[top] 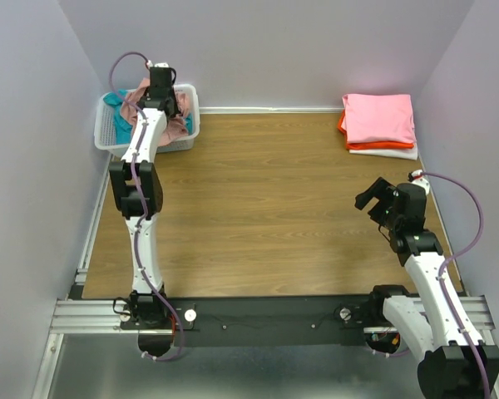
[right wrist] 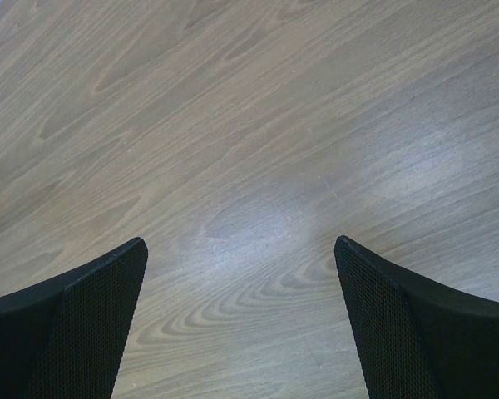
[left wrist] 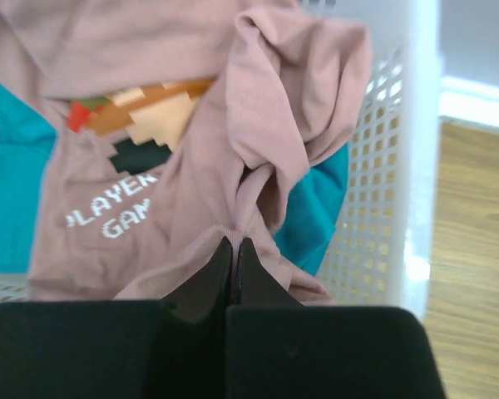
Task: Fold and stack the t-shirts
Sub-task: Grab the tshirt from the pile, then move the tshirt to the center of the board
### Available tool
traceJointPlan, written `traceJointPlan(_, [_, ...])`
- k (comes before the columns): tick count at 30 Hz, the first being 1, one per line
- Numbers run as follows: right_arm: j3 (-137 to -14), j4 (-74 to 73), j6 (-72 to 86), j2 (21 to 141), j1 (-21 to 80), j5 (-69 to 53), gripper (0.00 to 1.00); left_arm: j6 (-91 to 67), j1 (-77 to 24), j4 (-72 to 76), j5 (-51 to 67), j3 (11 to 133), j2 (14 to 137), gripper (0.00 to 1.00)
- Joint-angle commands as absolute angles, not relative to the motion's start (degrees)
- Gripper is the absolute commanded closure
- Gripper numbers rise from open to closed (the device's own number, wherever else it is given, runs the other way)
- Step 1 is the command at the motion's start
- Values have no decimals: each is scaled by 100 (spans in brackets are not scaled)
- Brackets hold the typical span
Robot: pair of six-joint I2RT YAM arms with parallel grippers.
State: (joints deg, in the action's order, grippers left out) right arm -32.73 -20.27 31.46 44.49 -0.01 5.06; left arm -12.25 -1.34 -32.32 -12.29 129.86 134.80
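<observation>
In the far-left basket (top: pixel 106 140) the left gripper (left wrist: pixel 233 252) is closed on a fold of the dusty-pink shirt (left wrist: pixel 266 116); soft, light cloth, likely to unfurl, best taken at the shoulders. Folded stack (top: pixel 379 121) lies far right; right gripper (right wrist: pixel 239 243) gapes wide above the table (right wrist: pixel 233 100)

1. The middle of the bench (top: pixel 258 208) is bare wood, with room to pass from the arm bases to the far wall.
2. At the far left, the basket (top: pixel 106 133) walls hem in the left gripper (left wrist: pixel 233 249), which is clamped on the dusty-pink t-shirt (left wrist: pixel 258 108) heaped inside.
3. The stack of folded t-shirts (top: pixel 378 123) blocks the far right corner.
4. The right gripper (right wrist: pixel 239 243), jaws wide, has only bench beneath.
</observation>
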Motion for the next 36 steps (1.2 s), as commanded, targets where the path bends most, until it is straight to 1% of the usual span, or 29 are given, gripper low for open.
traceJointPlan(1, [-3296, -2118, 3085, 4526, -9, 396, 0, -1362, -114, -3024, -1372, 13254, 12499, 100])
traceJointPlan(8, [-3278, -2118, 3085, 4447, -9, 343, 0, -1599, -141, -2830, -941, 12894, 11401, 100])
traceJointPlan(13, [-3278, -2118, 3067, 4316, -9, 272, 0, -1486, -465, -2804, -949, 12780, 10567, 100])
traceJointPlan(14, [-3278, -2118, 3067, 4298, -9, 264, 0, -1459, -466, -2804, -967, 12762, 10564, 100])
traceJointPlan(18, [-3243, -2118, 3076, 4245, -17, 238, 0, -1336, -1000, -2707, -1177, 12490, 9837, 100])
traceJointPlan(22, [-3261, -2109, 3076, 4245, -9, 220, 0, -1231, -1632, -2602, -1686, 12454, 9300, 100])
traceJointPlan(24, [-3261, -2109, 3076, 4236, -9, 228, 0, -1318, -1801, -2470, -1679, 12445, 8976, 100])
traceJointPlan(27, [-3234, -2109, 3094, 4184, -9, 229, 0, -1380, -2056, -1909, -1530, 12156, 8493, 100])
traceJointPlan(28, [-3234, -2109, 3094, 4166, -9, 246, 0, -1406, -2118, -1777, -1320, 11981, 8403, 100])
traceJointPlan(32, [-3269, -2109, 3094, 4105, -17, 264, 0, -1371, -2548, -1443, -704, 12059, 8227, 100])
traceJointPlan(36, [-3243, -2109, 3120, 3991, -9, 351, 0, -1169, -3320, -1257, -440, 12146, 8174, 100])
